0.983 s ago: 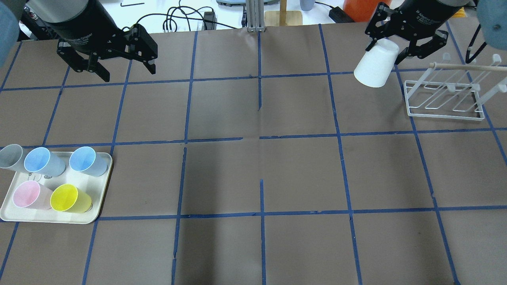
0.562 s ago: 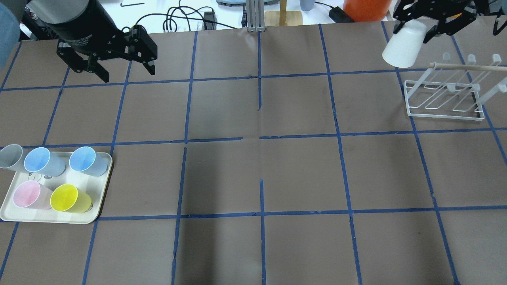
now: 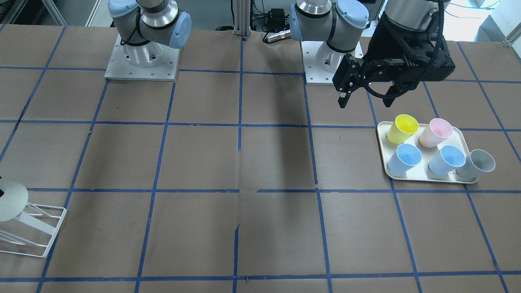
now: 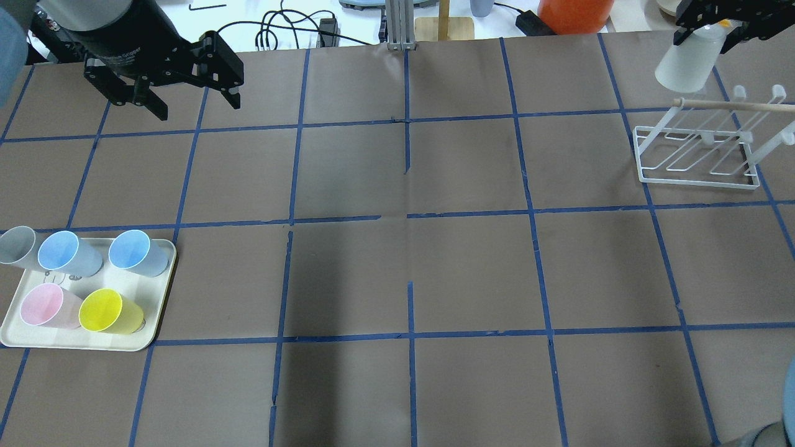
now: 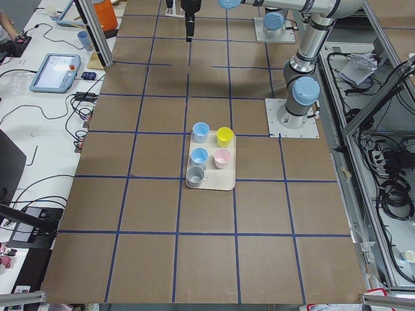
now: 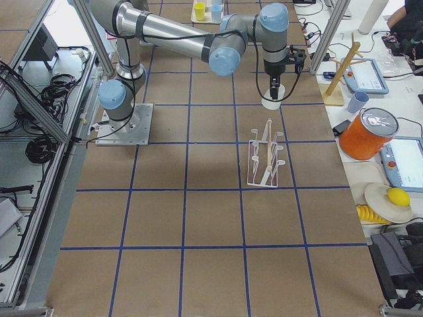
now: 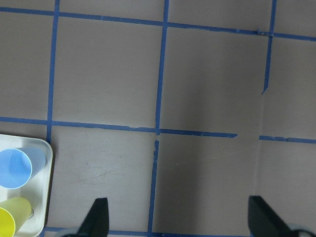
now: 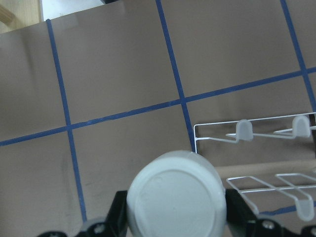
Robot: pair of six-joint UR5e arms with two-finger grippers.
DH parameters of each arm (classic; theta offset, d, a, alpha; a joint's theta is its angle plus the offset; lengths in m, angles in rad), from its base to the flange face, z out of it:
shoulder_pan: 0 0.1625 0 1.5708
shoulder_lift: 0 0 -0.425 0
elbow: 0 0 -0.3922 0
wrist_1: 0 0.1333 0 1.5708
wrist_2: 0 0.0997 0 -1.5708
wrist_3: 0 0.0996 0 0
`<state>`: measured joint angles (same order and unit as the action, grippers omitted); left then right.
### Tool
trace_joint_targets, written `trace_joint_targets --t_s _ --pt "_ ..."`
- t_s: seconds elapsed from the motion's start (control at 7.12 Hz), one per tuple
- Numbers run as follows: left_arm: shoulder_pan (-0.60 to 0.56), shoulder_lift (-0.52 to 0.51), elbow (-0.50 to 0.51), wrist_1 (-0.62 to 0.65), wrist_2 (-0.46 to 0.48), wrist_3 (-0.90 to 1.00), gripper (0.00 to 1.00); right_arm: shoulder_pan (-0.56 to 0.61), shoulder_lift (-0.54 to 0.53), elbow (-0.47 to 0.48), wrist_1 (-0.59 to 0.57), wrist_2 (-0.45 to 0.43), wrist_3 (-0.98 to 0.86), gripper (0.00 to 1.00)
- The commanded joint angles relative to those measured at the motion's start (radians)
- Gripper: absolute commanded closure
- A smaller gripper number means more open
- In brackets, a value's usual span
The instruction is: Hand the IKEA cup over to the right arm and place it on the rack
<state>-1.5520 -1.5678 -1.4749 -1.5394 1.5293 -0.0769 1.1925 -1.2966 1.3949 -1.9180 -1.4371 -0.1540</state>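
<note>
My right gripper [image 4: 706, 30] is shut on the base of the off-white IKEA cup [image 4: 683, 65] and holds it mouth down in the air. The cup hangs just beyond the far left corner of the white wire rack [image 4: 695, 154]. In the right wrist view the cup's round bottom [image 8: 175, 197] sits between the fingers [image 8: 118, 213], with the rack's prongs [image 8: 256, 148] to its right. In the front view only the cup [image 3: 10, 201] and the rack [image 3: 30, 230] show, at the left edge. My left gripper [image 4: 186, 93] is open and empty, high over the far left of the table.
A cream tray [image 4: 155, 310] at the near left holds two blue cups [image 4: 133, 251], a pink cup [image 4: 43, 305] and a yellow cup [image 4: 105, 310], with a grey cup [image 4: 18, 245] at its edge. A thin wooden rod [image 4: 739, 105] crosses above the rack.
My right gripper has carried the cup to the right and farther back, from left of the rack to its far left corner. The left gripper shifted slightly and stays open.
</note>
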Motion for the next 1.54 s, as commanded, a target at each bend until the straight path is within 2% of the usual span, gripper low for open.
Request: trace_joint_targets --t_s 0.0,0.28,0.84,1.4 --pt "0.001 0.009 -0.008 -0.004 -0.001 0.0 0.0 -0.042 0.037 -0.005 -0.058 0.006 -0.068 0.76" --pt "-0.002 0.02 -0.016 -0.01 0.0 -0.001 0.0 -0.043 0.091 -0.083 -0.064 0.003 -0.068 0.76" --pt "-0.003 0.019 -0.036 -0.013 0.006 0.032 0.0 -0.07 0.157 -0.103 -0.067 0.015 -0.084 0.75" --pt "0.052 -0.046 0.106 -0.166 -0.007 0.089 0.0 -0.086 0.189 -0.102 -0.075 0.015 -0.105 0.75"
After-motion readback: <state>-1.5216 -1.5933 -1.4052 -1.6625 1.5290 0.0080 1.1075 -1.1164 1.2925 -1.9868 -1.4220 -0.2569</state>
